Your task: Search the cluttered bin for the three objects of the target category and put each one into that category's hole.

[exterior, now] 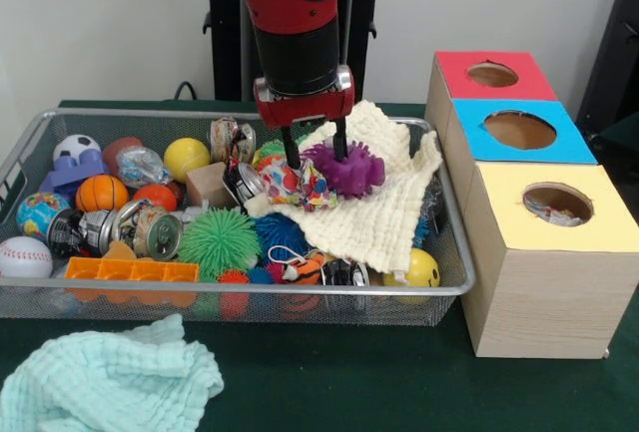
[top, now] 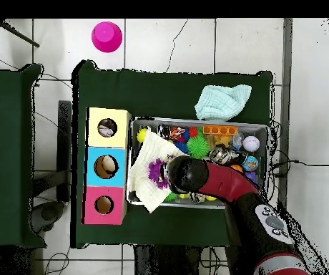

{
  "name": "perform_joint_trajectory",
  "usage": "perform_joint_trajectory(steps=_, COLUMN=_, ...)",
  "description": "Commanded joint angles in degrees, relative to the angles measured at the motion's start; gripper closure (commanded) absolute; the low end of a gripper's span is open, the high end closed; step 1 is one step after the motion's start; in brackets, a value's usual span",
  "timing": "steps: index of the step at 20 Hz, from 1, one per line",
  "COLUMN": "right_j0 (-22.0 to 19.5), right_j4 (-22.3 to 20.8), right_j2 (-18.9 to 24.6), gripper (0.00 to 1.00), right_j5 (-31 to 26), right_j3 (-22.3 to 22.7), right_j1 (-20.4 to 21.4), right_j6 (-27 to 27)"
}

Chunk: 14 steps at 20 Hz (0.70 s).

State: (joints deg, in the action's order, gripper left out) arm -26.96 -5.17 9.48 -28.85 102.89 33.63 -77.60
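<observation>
A wire bin point(exterior: 240, 290) point(top: 199, 121) holds a heap of toys. On the cream cloth point(exterior: 374, 217) point(top: 146, 150) at its right end lies a purple spiky ball point(exterior: 354, 171) point(top: 155, 172). My gripper point(exterior: 316, 150) is open just above the cloth. One finger stands at the ball's left edge and the other at its top, and nothing is lifted. A multicoloured wrapper point(exterior: 290, 185) lies by the left finger. A green spiky ball point(exterior: 218, 240) point(top: 198, 148) and a blue one point(exterior: 280, 234) lie nearer the front. From overhead the arm point(top: 196, 175) hides the gripper.
A wooden box beside the bin has a red hole point(exterior: 492, 75) point(top: 104, 205), a blue hole point(exterior: 519, 130) point(top: 105, 167) and a yellow hole point(exterior: 556, 203) point(top: 106, 128). Crushed cans point(exterior: 150, 230), sports balls and an orange block point(exterior: 130, 270) fill the bin's left. A mint cloth point(exterior: 105, 377) point(top: 223, 100) lies outside.
</observation>
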Motion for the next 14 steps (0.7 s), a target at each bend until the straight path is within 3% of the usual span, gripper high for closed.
perform_joint_trajectory(steps=1, right_j0=-0.30, right_j4=-3.98, right_j2=-0.58, gripper=0.00, right_j5=4.47, right_j3=-6.25, right_j1=0.21, right_j6=-4.83)
perform_joint_trajectory(steps=9, right_j0=-0.48, right_j4=-4.80, right_j2=0.08, gripper=0.00, right_j5=5.80, right_j3=-6.37, right_j1=-0.22, right_j6=-5.37)
perform_joint_trajectory(steps=14, right_j0=-1.94, right_j4=-3.78, right_j2=1.65, gripper=0.00, right_j5=9.89, right_j3=-5.04, right_j1=-0.95, right_j6=-6.58)
